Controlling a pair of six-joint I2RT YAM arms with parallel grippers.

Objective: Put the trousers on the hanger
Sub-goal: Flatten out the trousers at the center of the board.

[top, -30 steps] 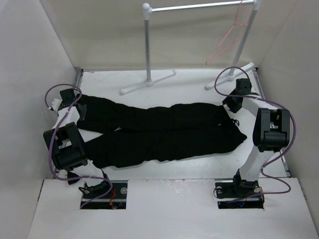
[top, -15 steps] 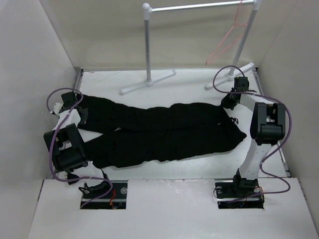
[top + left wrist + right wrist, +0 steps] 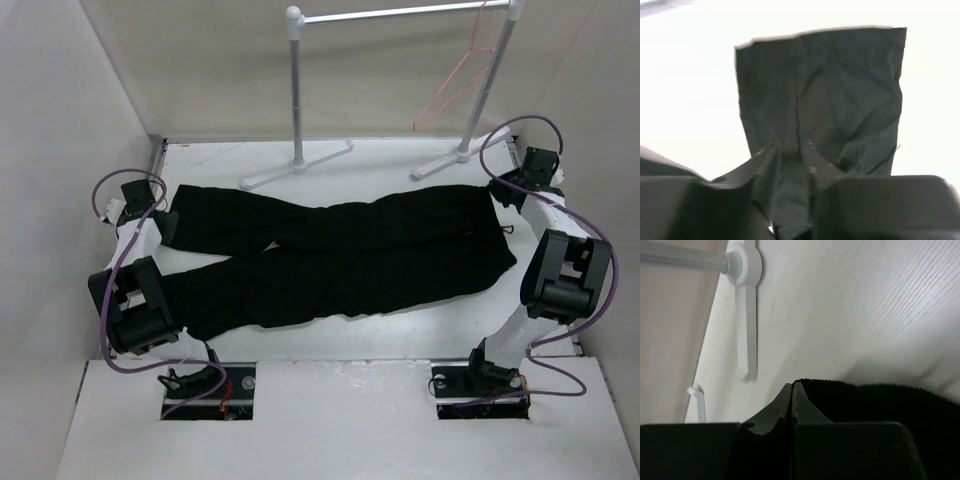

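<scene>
White walls (image 3: 200, 70) box in a white table (image 3: 400, 160), and the black trousers (image 3: 340, 255) are laid out flat across the middle of it, running from the left side of the frame to the right. Waist end is on the right, the two leg ends are on the left, with the legs lying close together and a bit wrinkly

left gripper (image 3: 790, 146) sits at the middle left of the overhead view, on the end of the upper leg. From its wrist cam the fingers are slightly open above the black cloth, and the square leg hem hangs out beyond them

right gripper (image 3: 792, 387) is at the right edge of the overhead view, at the waist corner. Its wrist cam shows the fingers pinched fully together right on the ribbed edge of the trousers, so it's got hold of the cloth there

pink wire hanger (image 3: 460, 80) hangs off the silver rail (image 3: 400, 13) in the upper right of the frame, just beside the right post, well apart from the trousers. Rail feet stand on the far part of the table
</scene>
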